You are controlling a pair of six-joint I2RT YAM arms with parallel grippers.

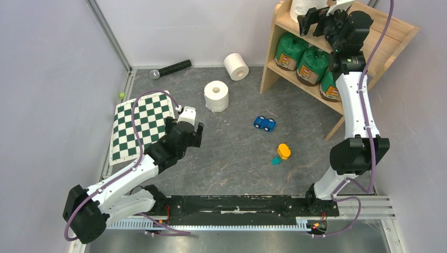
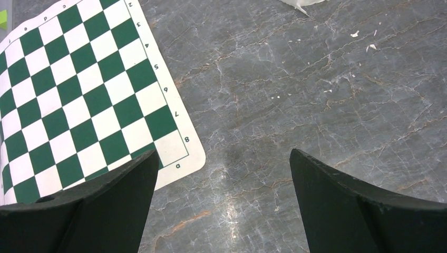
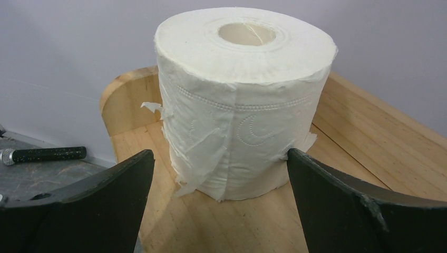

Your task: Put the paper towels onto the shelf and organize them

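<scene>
One bare roll [image 3: 242, 105] is stood upright on the shelf [image 3: 358, 142] top tier, up at 1 o'clock. It's flanked by the right gripper [image 3: 220, 153], spread wide, nothing gripped. The left gripper [image 2: 224, 155] is held open and empty too. Light, squashy stuff, probably best pinched gently across the sides, 3 and 9 o'clock.

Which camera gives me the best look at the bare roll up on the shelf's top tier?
Right wrist: the bare white roll fills the frame, upright on the shelf, between the fingers of the open right gripper. Top external shows only part of it at the top edge, behind that gripper. Left wrist misses it.
</scene>
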